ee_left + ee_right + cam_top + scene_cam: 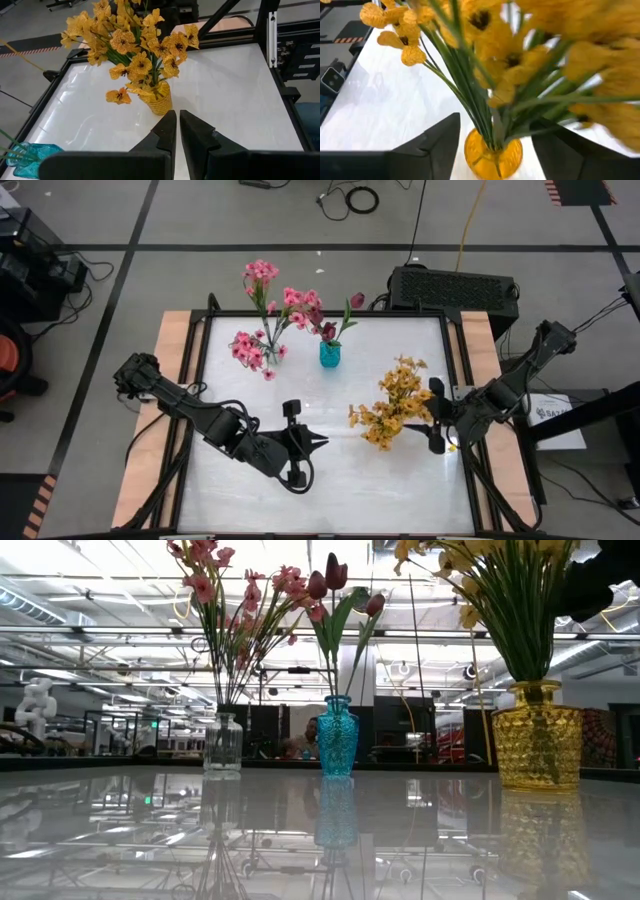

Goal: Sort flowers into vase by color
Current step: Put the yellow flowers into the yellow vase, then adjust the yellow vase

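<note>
Yellow-orange flowers (395, 405) stand with their stems in a yellow vase (159, 102) on the right half of the table. Pink flowers (262, 340) stand in a clear glass vase (223, 745) near the far edge. Dark magenta blooms (330, 330) stand in a teal vase (337, 735) beside it. My right gripper (495, 122) is open at the right side of the yellow bunch, one finger on each side of the stems above the yellow vase (492, 155), touching nothing that I can see. My left gripper (177, 130) is shut and empty, high over the table's near middle (322, 443), pointing at the yellow vase.
The white tabletop (380, 490) is framed by a dark rail with wooden strips on the left and right. A black box (455, 288) and cables lie on the floor beyond the far edge. Open tabletop stretches along the near edge.
</note>
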